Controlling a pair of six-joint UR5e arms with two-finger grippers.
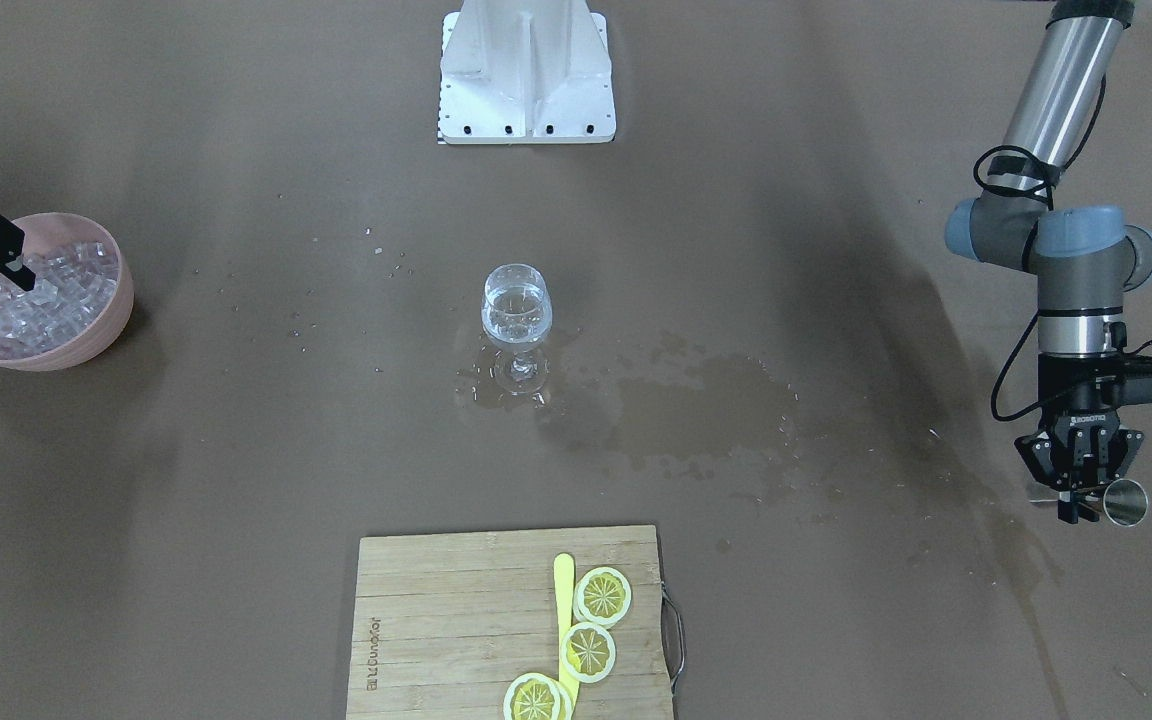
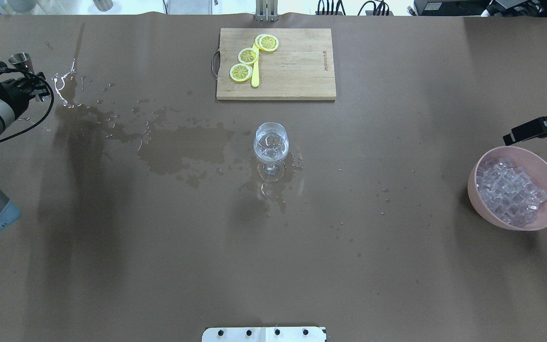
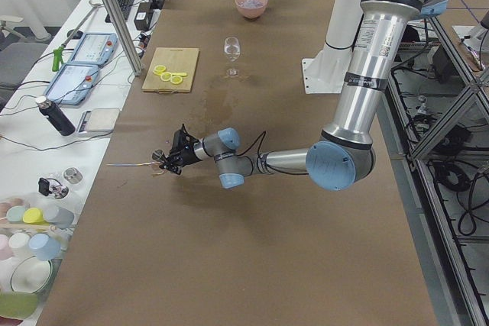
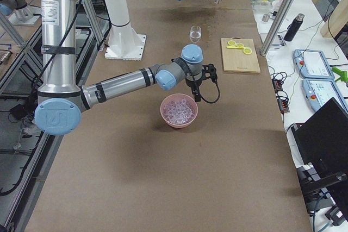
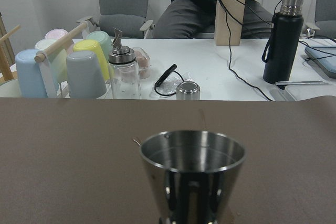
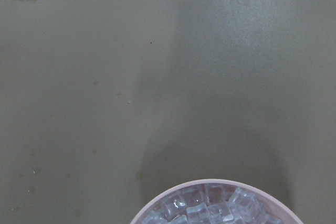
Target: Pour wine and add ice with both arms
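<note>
A wine glass stands mid-table with clear wine in its bowl; it also shows in the overhead view. The ice is heaped in a pink bowl at the robot's right end. My left gripper is at the far left end, shut on a steel jigger, which the left wrist view shows upright and close. My right gripper hangs just beyond the bowl's far rim, clear of the ice. Its fingers are open.
A wooden cutting board with lemon slices and a yellow knife lies on the operators' side. Dark wet stains spread from the glass towards the left arm. The white pedestal stands at the robot's edge.
</note>
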